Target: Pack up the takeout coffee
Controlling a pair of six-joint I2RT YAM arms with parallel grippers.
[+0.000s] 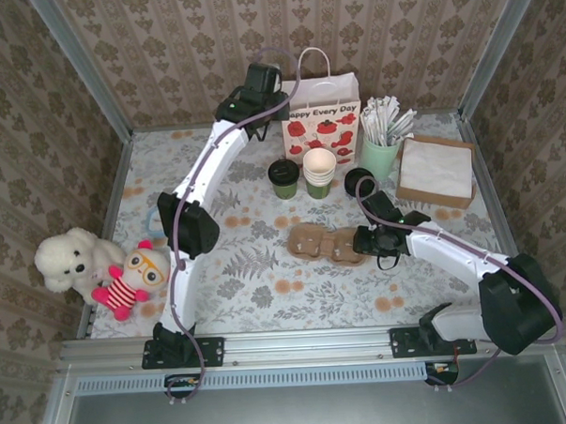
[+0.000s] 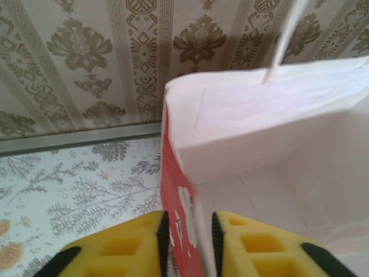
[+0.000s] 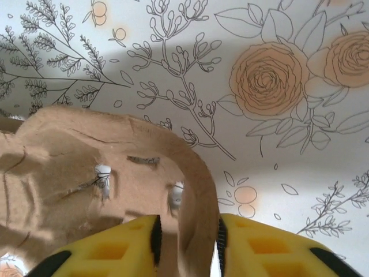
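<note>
Floral desk (image 1: 258,293), wallpapered walls. Takeout coffee (image 1: 283,178) stands upright mid-desk, just left of the unlidded cup stack (image 1: 320,168) and in front of the paper bag (image 2: 259,133), untouched. Left claw (image 2: 189,245) sits narrow astride the bag's side wall with a sliver of gap at the inner pad, so not pinched. Right claw (image 3: 187,245) sits narrow astride the cardboard carrier (image 3: 75,167) rim, gap on one side, not clamped. My read: staging. Pinch the bag wall fully, hold its mouth open, leave the carrier flat, then take the cup by its body, upright.
</note>
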